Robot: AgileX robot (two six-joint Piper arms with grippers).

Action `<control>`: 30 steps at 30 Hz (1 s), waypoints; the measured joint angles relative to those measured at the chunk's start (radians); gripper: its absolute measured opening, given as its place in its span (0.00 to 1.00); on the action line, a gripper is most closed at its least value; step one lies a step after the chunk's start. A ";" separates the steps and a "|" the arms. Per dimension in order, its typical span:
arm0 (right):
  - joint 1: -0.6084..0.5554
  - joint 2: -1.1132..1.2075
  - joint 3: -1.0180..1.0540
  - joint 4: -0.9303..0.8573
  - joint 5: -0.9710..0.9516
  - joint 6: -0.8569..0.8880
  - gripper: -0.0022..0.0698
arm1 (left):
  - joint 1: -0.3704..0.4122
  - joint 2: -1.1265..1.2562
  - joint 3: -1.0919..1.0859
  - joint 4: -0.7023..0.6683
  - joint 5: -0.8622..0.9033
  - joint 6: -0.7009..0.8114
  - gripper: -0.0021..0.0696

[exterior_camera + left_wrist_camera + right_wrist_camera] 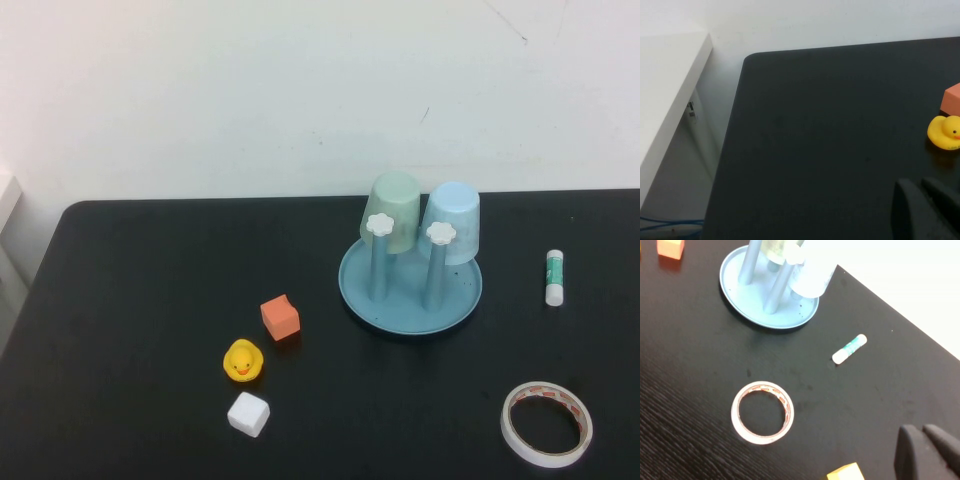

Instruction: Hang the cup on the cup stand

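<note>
The two cups hang upside down on the cup stand, well away from both tools; left tool and right tool grips: both empty.

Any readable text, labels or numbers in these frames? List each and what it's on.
None readable.
Glue stick: green label band, print too small to read.
Tape roll: reddish marks on the inner ring, not legible.
Cups, cup stand, duck, orange block, white block: no markings visible.
Left gripper and right gripper: at frame edge, no text.
</note>
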 joint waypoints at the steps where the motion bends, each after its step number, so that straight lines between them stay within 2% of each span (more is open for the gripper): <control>1: 0.000 0.000 0.000 0.000 0.000 0.000 0.03 | 0.000 0.000 0.000 0.000 0.000 0.000 0.03; 19: -0.012 -0.007 0.000 0.000 0.000 0.000 0.03 | 0.000 0.000 0.000 -0.002 0.000 0.002 0.03; 24: -0.164 -0.093 0.002 0.043 -0.054 0.002 0.03 | 0.000 0.000 0.000 -0.002 0.000 0.002 0.03; 30: -0.426 -0.301 0.121 0.061 -0.321 0.006 0.03 | 0.000 0.000 0.000 -0.002 0.000 0.002 0.03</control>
